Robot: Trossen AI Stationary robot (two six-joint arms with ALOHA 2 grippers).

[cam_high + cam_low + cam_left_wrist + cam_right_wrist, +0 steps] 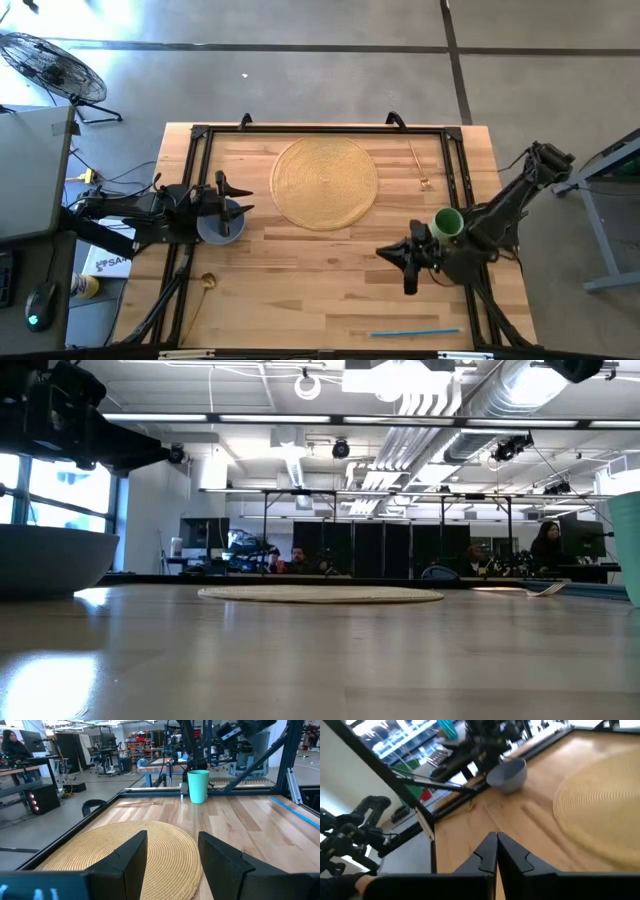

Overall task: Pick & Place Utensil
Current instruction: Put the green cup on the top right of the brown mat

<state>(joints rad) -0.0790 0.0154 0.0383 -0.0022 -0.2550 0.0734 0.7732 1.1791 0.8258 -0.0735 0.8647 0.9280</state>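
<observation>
The high view shows the fork (419, 165), a thin pale utensil lying at the table's (330, 290) far right edge beside the round woven mat (326, 182), well apart from both arms. The right gripper (405, 256) hovers near the green cup (447, 222), fingers pressed together, holding nothing. The left gripper (235, 197) sits spread wide over the grey bowl (215, 226)

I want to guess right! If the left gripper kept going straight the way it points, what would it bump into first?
Probably the green cup. The open left gripper points across the edge of the round straw mat, and the cup stands straight ahead, though height is hard to judge.
</observation>
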